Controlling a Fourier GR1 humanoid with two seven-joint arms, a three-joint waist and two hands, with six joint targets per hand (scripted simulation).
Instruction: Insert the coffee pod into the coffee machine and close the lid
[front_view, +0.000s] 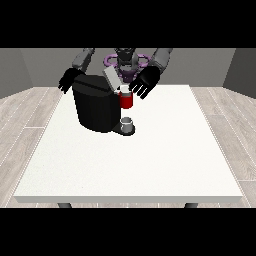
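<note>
A black coffee machine (94, 107) stands on the white table (150, 160) at the back left. Its grey lid (111, 77) is tilted up and open. The red brew head (126, 101) carries a white pod (124, 89) on top. A small grey cup (128, 123) sits on the drip base below. The hand at the view's right (144, 83) hovers just right of the pod with fingers spread, holding nothing. The hand at the view's left (67, 81) hangs behind the machine's left top corner with relaxed fingers, partly hidden.
The table's white top stretches wide towards the camera and to the right of the machine. Its front edge (130, 199) lies near the view's bottom. The robot's torso (126, 65) stands behind the machine.
</note>
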